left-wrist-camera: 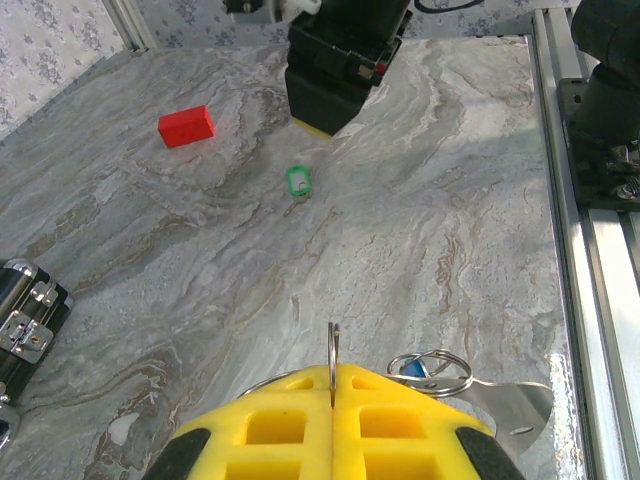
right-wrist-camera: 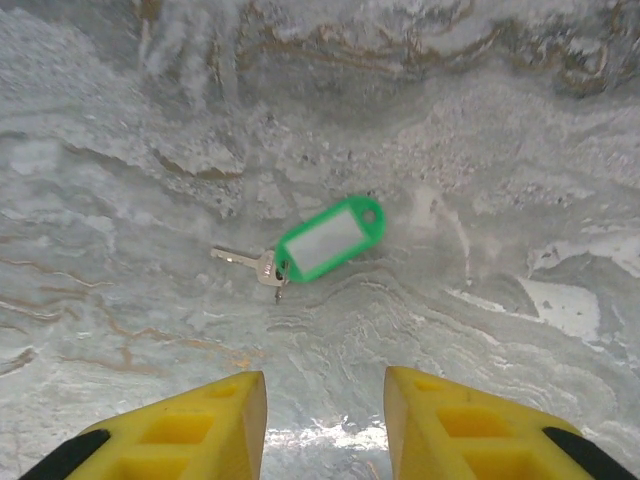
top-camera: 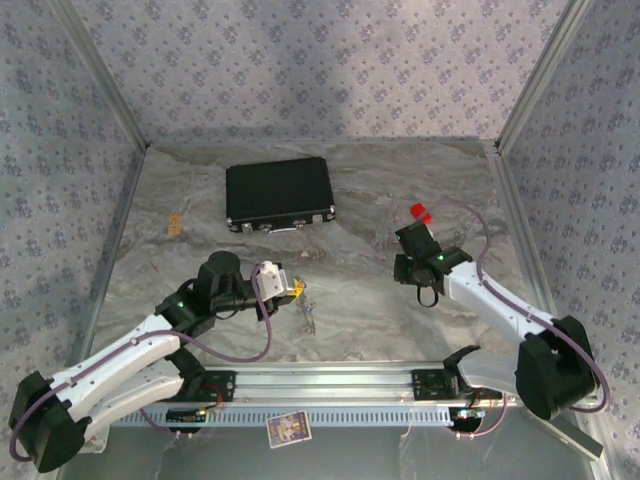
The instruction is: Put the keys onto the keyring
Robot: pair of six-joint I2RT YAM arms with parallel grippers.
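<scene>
top external: the left gripper sits near the middle of the bench, yellow fingers pressed together, with the keyring a small metal glint just beside them. the right gripper points down at the bench well to the right. a red block sits just behind it and a black case farther back. the green key is too small to make out here.

left wrist: the fingers are shut, and a thin ring of the keyring stands edge-on in the seam between them. a split ring and a pale tab hang just to one side. the blue key shows as a scrap of colour, mostly hidden behind that ring. the green key lies well ahead, just below the right gripper.

right wrist: the fingers stand moderately apart with nothing between them. the green key lies flat on the bench just ahead, in line with the gap. its long axis runs from the blade at the left up to the tag's hole at the right, so it lies across the gap rather than along it. the right arm is by far the nearer, and a pinch would likely need the wrist turned. how the blade joins the tag is hard to read.
</scene>
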